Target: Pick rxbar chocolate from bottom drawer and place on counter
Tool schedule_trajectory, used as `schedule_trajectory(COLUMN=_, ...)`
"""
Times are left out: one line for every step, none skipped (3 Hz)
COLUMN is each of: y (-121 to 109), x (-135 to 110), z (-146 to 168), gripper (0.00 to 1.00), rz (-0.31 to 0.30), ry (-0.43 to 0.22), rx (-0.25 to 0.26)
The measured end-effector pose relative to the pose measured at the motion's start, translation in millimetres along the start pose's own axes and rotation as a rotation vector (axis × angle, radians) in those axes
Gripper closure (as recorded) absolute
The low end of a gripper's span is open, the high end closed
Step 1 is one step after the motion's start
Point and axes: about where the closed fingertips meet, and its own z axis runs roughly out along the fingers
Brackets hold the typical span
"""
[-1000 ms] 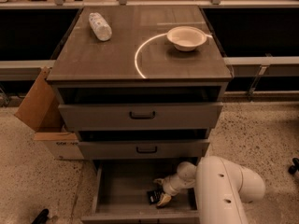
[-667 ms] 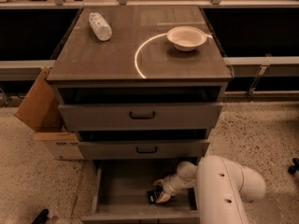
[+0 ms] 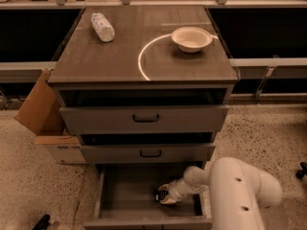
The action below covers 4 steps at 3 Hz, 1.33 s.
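The bottom drawer (image 3: 124, 190) is pulled open, showing a plain grey tray interior. The rxbar chocolate (image 3: 158, 195), a small black bar, is held just off the drawer floor right of middle. My gripper (image 3: 163, 197) reaches in from the right on the white arm (image 3: 240, 190) and sits right at the bar, gripping it. The bar is partly hidden by the gripper. The counter (image 3: 120, 56), a grey-brown wood-grain top with a white arc, is above.
A white bowl (image 3: 191, 38) and a white wrapped roll (image 3: 103, 26) sit on the counter. Two upper drawers with black handles (image 3: 146, 118) stand slightly open. A cardboard box (image 3: 41, 114) stands at the cabinet's left.
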Motion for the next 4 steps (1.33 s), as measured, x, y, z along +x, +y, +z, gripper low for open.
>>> schedule_trajectory(y=-11, x=-27, z=-75, gripper=1.00, rz=-0.067, ry=-0.017, rx=0.161)
schedule_trajectory(y=24, x=-50, z=-131, gripper=1.00, rz=-0.085, ry=-0.068, rx=0.235)
schedule_trajectory(y=25, x=-54, z=-134, gripper=1.00, rz=-0.098, ry=-0.082, rx=0.237)
schedule_trajectory(y=33, x=-78, z=-169, gripper=1.00, rz=-0.187, ry=-0.103, rx=0.265)
